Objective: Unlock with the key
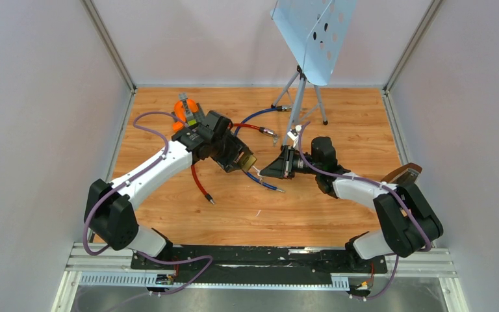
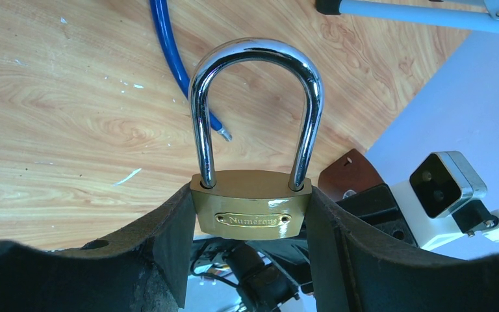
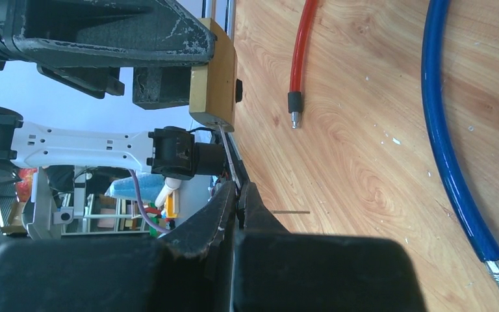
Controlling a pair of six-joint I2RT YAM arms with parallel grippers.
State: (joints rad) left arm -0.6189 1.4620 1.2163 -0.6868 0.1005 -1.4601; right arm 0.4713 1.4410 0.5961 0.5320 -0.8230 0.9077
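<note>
Padlock (image 2: 253, 205) sits off the table (image 1: 169, 221) near its middle, brass body clenched in the left gripper (image 2: 250, 224), keyway end facing the right gripper (image 3: 239, 195), which pinches the key (image 3: 229, 159), blade in line, tip meeting that end.

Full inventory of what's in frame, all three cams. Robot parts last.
padlock: 1, brass with chrome shackle, gripped above mid-table
key: 1, silver, reaching the padlock's base
red cable: 2 stretches showing, maybe one lead, centre-left
blue cable: 2 stretches showing, maybe one lead, centre
music stand: 1, pale blue panel on grey tripod, far side
orange object: 1, orange and grey, far left
brown object: 1, right edge
table: 1, wood
left end effector: 1, black, shut on padlock
right end effector: 1, black, shut on key
</note>
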